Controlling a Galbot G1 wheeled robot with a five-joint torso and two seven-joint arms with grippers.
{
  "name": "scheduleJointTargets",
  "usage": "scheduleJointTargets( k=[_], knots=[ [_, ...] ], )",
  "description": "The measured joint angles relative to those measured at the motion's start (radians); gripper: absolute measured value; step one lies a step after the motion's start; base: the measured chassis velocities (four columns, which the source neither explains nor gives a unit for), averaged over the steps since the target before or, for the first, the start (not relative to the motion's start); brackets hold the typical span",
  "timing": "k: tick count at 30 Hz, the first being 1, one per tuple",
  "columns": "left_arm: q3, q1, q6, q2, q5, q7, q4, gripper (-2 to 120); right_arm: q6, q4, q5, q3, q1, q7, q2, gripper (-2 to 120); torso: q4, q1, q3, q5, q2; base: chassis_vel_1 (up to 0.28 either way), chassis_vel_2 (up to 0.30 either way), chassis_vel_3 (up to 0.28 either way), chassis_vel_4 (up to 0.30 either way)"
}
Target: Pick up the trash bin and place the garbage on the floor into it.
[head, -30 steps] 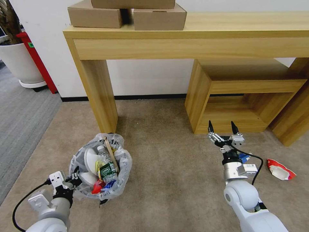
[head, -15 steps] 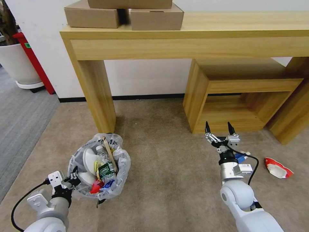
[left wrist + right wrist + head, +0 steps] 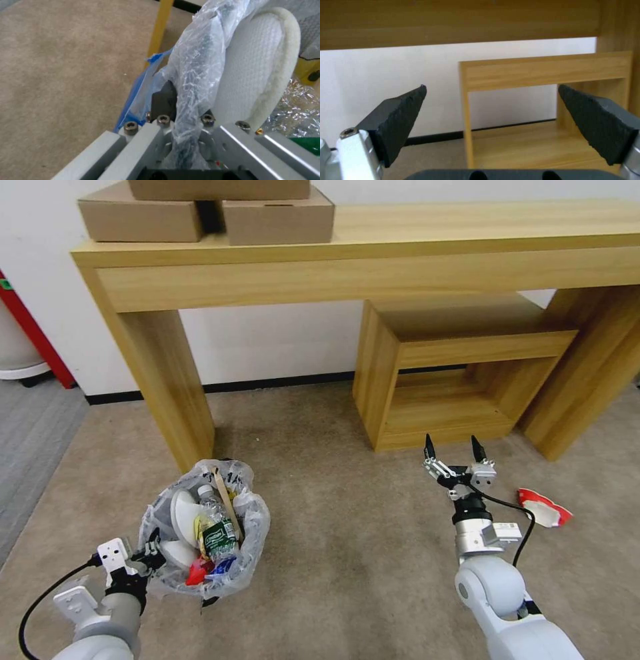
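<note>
The trash bin (image 3: 248,553), lined with a crinkly clear bag, hangs just above the beige floor (image 3: 347,567) at the lower left. It holds white slippers (image 3: 183,513), a green-labelled bottle (image 3: 217,527), a wooden stick (image 3: 224,495) and red scraps. My left gripper (image 3: 150,555) is shut on the bin's bagged rim (image 3: 193,75), with a slipper (image 3: 256,75) just inside. My right gripper (image 3: 452,448) stands open with nothing between its fingers (image 3: 400,120), pointing at the low shelf. A red-and-white piece of garbage (image 3: 543,508) lies on the floor to the right of that gripper.
A long wooden desk (image 3: 170,387) spans the back, its left leg just behind the bin, with cardboard boxes (image 3: 200,207) on top. A low wooden shelf unit (image 3: 433,373) stands under it ahead of the right gripper. Grey striped carpet (image 3: 33,447) lies at far left.
The whole view has swung to the right, so desk, shelf and plant pot sit further left. The left gripper still holds the bin. The red-and-white garbage now lies closer to the right gripper.
</note>
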Motion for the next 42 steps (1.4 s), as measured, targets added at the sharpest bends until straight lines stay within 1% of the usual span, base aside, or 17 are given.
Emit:
scheduleJointTargets(
  k=[42],
  knots=[
    [-0.001, 0.018, -0.005, -0.001, 0.008, 0.012, -0.008, 0, 0.015, -0.003, -0.046, 0.009, -0.027, -0.002, 0.038, 100, 0.0, 0.0, 0.0, 0.0, 0.0, -0.043, -0.049, -0.048, -0.049]
  ],
)
